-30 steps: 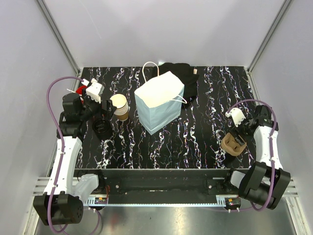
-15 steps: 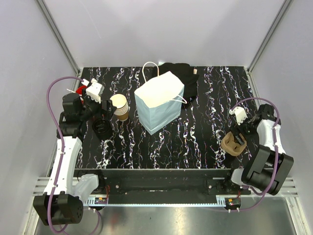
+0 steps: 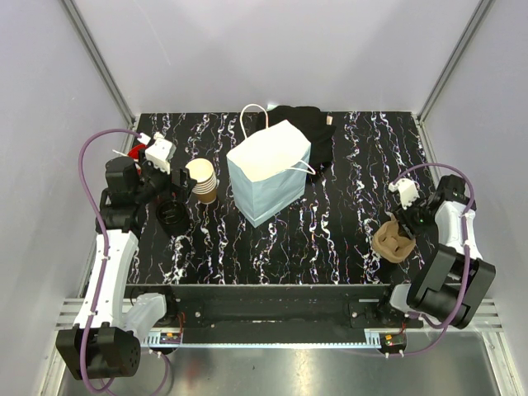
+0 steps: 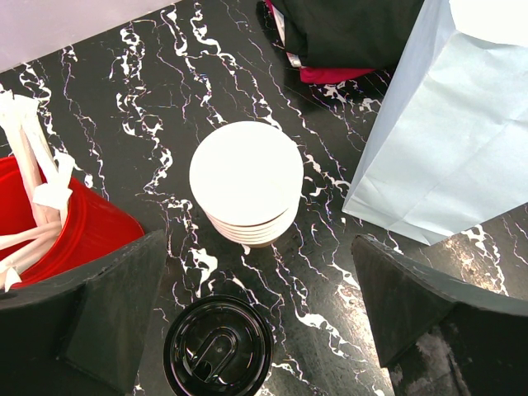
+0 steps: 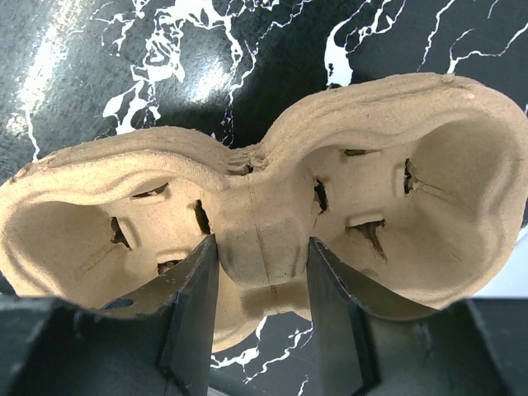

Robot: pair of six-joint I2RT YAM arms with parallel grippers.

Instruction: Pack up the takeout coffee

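A round black lid (image 4: 217,346) (image 3: 171,216) stands on the marble table, seen from above. What is under it is hidden, so I cannot tell whether it is the takeout coffee. My left gripper (image 4: 258,256) (image 3: 167,196) hangs open above the table, between the lid and a nested stack of tan cups (image 4: 246,173) (image 3: 202,180), holding nothing. At the right front, my right gripper (image 5: 260,247) (image 3: 402,235) has its fingers pressed on both sides of the middle ridge of a tan pulp cup carrier (image 5: 429,190) (image 3: 391,243).
A pale blue paper bag (image 3: 268,173) (image 4: 445,132) stands open mid-table. A red cup with white straws (image 4: 74,239) (image 3: 132,154) is at the far left. A black bundle (image 3: 305,124) (image 4: 346,33) lies behind the bag. The carrier sits near the table's front edge.
My right gripper's jaws have narrowed onto the carrier's middle ridge and the right arm has shifted a little. The left arm has not moved.
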